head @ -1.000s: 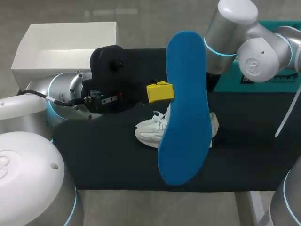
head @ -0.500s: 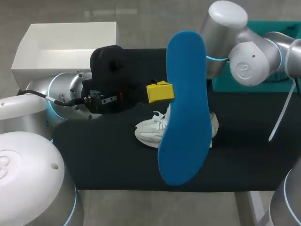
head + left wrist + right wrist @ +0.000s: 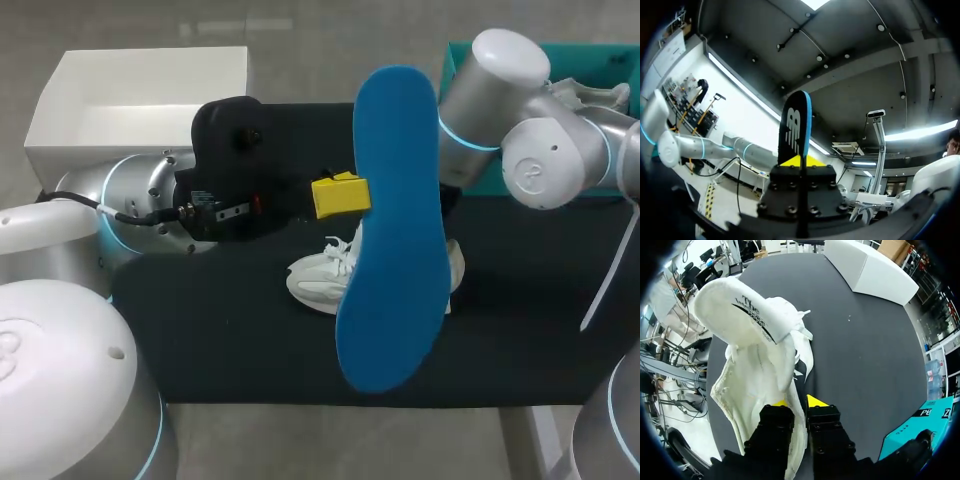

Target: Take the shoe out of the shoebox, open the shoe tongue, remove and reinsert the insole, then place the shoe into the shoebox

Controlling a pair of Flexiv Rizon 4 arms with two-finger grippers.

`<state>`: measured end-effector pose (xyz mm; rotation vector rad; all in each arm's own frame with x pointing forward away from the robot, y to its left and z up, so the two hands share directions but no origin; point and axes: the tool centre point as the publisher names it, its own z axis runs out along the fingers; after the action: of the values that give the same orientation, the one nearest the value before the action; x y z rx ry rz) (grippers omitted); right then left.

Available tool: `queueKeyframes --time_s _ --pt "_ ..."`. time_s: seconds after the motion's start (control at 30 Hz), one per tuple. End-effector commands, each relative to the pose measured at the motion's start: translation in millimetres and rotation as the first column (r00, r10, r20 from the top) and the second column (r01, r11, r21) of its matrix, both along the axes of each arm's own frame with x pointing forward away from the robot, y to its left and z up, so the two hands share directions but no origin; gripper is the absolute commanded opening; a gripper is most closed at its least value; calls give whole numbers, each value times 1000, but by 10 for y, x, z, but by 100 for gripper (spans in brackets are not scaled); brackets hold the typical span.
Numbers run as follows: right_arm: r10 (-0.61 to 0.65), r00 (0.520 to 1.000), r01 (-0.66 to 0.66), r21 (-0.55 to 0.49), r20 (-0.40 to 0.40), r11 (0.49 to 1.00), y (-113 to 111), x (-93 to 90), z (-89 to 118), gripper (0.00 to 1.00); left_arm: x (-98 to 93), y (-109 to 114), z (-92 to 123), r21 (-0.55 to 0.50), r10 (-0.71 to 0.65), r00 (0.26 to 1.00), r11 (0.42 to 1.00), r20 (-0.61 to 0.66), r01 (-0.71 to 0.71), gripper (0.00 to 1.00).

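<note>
Left tool (image 3: 800, 161) tight on blue insole (image 3: 395, 230) — right tool (image 3: 797, 402) tight on white shoe (image 3: 755, 320)

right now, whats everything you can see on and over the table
insole: 1, blue, held upright above the table, in front of the shoe in the head view
shoe: 1, white, on the mat, partly hidden behind the insole
white box: 1, white, open, far left corner
shoebox: 1, teal, far right, partly behind the right arm
mat: 1, black, under the shoe
left gripper: 1, yellow tips, shut on the insole's edge
right gripper: 1, yellow tips, shut on the shoe's side wall
</note>
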<state>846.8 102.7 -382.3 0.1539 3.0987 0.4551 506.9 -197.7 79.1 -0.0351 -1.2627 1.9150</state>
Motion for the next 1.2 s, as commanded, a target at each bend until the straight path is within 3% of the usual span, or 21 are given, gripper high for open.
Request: queueKeyframes --time_s 0.03,0.13,0.23,0.33,0.43,0.7,0.8,0.9,0.97,1.03,1.2 --pt "-1 1000 1 -1 3 1000 -3 -13 3 0 -95 -96 80 26 47 999 999 -15 -47 0" --pt "-1 1000 1 -1 3 1000 -3 -13 3 0 -95 -96 80 26 47 999 999 -15 -47 0" --pt "-132 989 131 -24 -60 991 117 -62 -75 0 -95 -96 80 26 47 999 999 -15 -47 0" --pt "-305 950 307 13 -58 952 225 -54 7 0 -95 -96 80 26 47 999 999 -15 -47 0" --pt "-462 885 466 97 -63 880 229 -58 137 0 -95 -96 80 26 47 999 999 -15 -47 0" --pt "-741 657 753 178 -139 634 230 -66 375 0 -95 -96 80 26 47 999 999 -15 -47 0" --pt "-821 533 836 272 -205 476 250 -104 409 0 -95 -96 80 26 47 999 999 -15 -47 0" --pt "-874 383 878 411 -300 244 238 -188 410 0 -95 -96 80 26 47 999 999 -15 -47 0" --pt "-887 304 890 436 -347 135 272 -222 419 0 -95 -96 80 26 47 999 999 -15 -47 0" --pt "-894 261 897 433 -364 86 296 -229 450 0 -95 -96 80 26 47 999 999 -15 -47 0" --pt "-897 207 915 403 -390 36 312 -197 469 0 -95 -96 80 26 47 999 999 -15 -47 0"
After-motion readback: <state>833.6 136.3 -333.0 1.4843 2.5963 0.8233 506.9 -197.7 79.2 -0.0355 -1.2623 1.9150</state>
